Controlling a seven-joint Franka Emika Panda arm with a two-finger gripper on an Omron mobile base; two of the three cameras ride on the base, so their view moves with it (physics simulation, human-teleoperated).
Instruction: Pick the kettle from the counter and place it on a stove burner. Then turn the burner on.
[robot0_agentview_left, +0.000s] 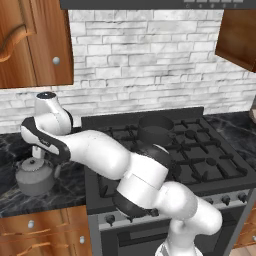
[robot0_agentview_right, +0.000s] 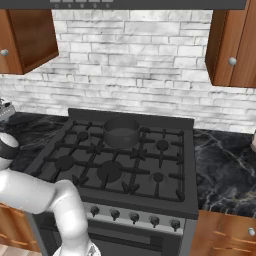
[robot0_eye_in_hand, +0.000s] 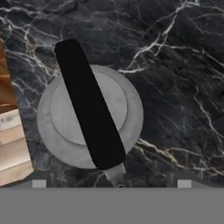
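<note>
**Over the kettle, nothing lifted yet**

Our gripper (robot0_agentview_left: 37, 150) hangs right above the kettle (robot0_eye_in_hand: 89, 116); we cannot tell its spread. Kettle sits on the counter (robot0_agentview_left: 15, 145), left of the stove (robot0_agentview_right: 125, 150). Grasp, placing and burner lighting all remain.

Even, bright render light; soft shadows, slightly pixelated.

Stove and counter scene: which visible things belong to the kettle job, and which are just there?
Job:
kettle
counter
stove burner
burner knobs

Just there:
dark grey pot
wooden cabinets
brick wall
</note>
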